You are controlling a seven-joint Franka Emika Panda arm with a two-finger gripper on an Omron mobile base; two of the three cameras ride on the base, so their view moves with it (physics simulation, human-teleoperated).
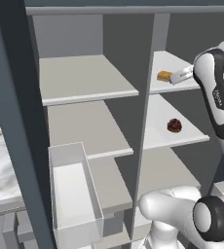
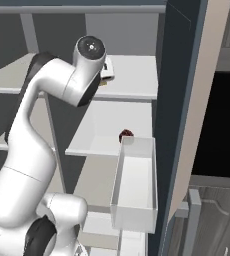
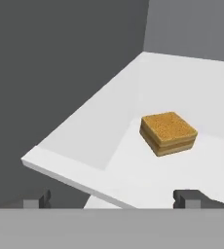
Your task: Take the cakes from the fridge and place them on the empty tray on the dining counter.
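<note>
With my gripper point(image 3: 113, 198) spread fully and holding nothing, the yellow cake point(image 3: 168, 133) sits right of centre on the fridge shelf point(image 3: 80, 141), the dark cake point(image 1: 175, 125) one shelf lower, and I fear a finger clipping the shelf edge or nudging the cake deeper.

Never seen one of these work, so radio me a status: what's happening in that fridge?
Tool open, empty, facing yellow cake on upper shelf. Dark round cake one shelf lower. Path between looks clear.
</note>
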